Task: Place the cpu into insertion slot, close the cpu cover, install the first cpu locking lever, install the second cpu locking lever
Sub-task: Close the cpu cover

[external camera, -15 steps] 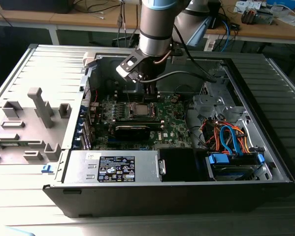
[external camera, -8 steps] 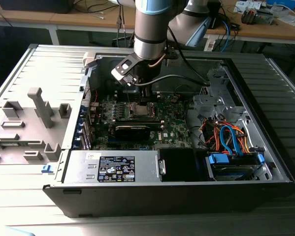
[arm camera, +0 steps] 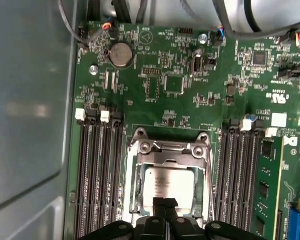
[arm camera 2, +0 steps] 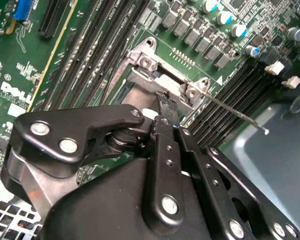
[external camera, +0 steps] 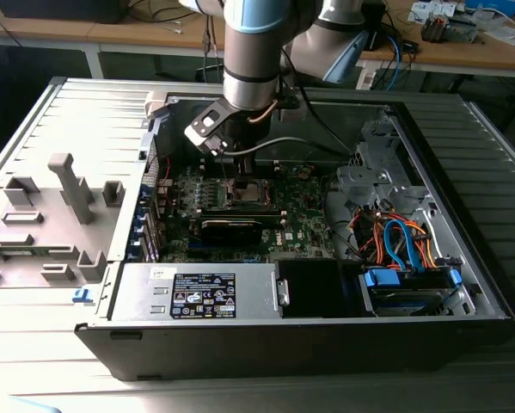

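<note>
Setting: A workshop, with one cable-strewn wooden workbench (external camera: 472,58) along the back. In front was a grey ribbed table (external camera: 59,112) on which one open computer case (external camera: 326,344) lay on its side.
Gripper: The single black gripper (arm camera: 166,204) hung low over the processor socket. Its two fingertips were pressed together, pad against pad.
Cpu: One cpu (arm camera: 169,185), pale metal top upward, sat in the socket directly under the fingertips.
Cpu cover: One silvery cpu cover (arm camera: 170,161) stood raised at one end of the socket, leaving the chip uncovered.
Locking lever: In the second wrist view, one thin wire lever (arm camera 2: 235,114) stuck out free from a socket corner just beside the gripper tip. It angled away over the memory slots. Whether a second lever was latched could not be told.
Memory: Four black memory slots (arm camera: 100,175) were counted on one flank of the socket. One green memory module (arm camera: 267,185) stood on the other flank.
Board: One green motherboard (arm camera: 180,100) carried one round coin cell (arm camera: 121,54).
Arm: One grey and pale-blue arm (external camera: 253,52) stood over the case, its wrist inside the opening.
Inside the case: One long black card (external camera: 231,229) lay just beside the socket, and one labelled power supply (external camera: 197,292) sat against the near wall. One bundle of blue and orange cables (external camera: 403,241) lay toward the exterior view's right.
Beside the case: One grey fixture plate (external camera: 33,232) with raised blocks lay on the exterior view's left.
</note>
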Controlling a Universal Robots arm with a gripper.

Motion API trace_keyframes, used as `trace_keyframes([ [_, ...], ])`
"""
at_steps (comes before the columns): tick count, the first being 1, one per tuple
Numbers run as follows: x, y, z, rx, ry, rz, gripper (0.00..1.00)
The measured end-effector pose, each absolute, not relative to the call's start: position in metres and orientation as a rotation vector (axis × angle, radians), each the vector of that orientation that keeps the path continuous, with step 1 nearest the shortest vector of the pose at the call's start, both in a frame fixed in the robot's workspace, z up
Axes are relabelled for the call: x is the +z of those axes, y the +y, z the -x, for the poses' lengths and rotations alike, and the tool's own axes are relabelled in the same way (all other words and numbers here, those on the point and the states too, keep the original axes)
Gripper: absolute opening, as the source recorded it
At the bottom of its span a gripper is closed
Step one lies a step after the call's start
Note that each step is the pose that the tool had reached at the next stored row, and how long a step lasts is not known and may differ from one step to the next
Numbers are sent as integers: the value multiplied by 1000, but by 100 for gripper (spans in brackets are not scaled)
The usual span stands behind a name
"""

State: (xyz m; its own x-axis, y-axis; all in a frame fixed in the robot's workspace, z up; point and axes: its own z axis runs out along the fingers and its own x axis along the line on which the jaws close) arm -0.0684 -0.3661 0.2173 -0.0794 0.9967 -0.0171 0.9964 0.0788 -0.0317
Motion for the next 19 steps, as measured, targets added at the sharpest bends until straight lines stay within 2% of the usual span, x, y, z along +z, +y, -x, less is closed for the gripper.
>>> trace_keyframes([
  [11, 205, -366, 69, 57, -2301, 2126, 11],
  [19, 213, -366, 56, 67, -2297, 2121, 11],
])
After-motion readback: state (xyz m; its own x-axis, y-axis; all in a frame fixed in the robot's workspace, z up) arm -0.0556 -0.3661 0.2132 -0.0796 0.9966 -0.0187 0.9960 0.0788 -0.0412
